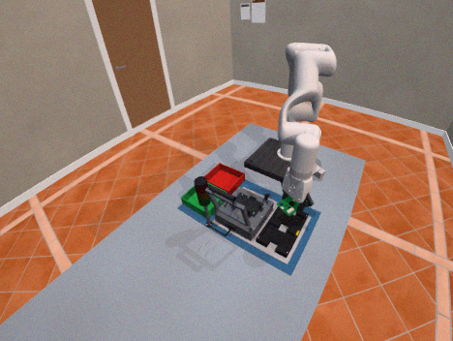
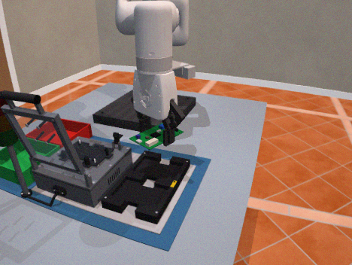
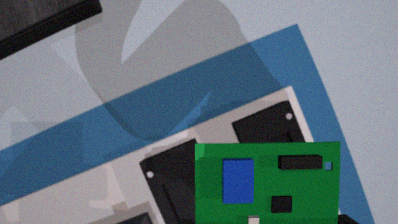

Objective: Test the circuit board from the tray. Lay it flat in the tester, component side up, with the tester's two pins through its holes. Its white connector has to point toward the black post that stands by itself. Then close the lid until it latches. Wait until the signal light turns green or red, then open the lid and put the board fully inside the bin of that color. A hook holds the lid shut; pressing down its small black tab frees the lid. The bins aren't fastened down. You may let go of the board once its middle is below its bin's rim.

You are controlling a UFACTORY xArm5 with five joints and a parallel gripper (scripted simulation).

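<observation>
A gripper [image 1: 305, 202] [image 2: 169, 132] clasps a green circuit board [image 1: 288, 206] [image 2: 156, 137] [image 3: 267, 182] by its edge, the board jutting out sideways from the fingertips above the bench [image 1: 203, 271] [image 2: 226, 128] [image 3: 360, 60], component side up. Just beside and below lies the black tray [image 1: 277, 232] [image 2: 129, 197] [image 3: 172, 185]. Beyond it the tester [image 1: 236, 222] [image 2: 75, 184] stands with lid [image 1: 243, 215] [image 2: 68, 143] raised, near a green bin [image 1: 191, 203] [image 2: 24, 175] and a red bin [image 1: 225, 179] [image 2: 80, 129], farther from the bench's edge beside the tray.
</observation>
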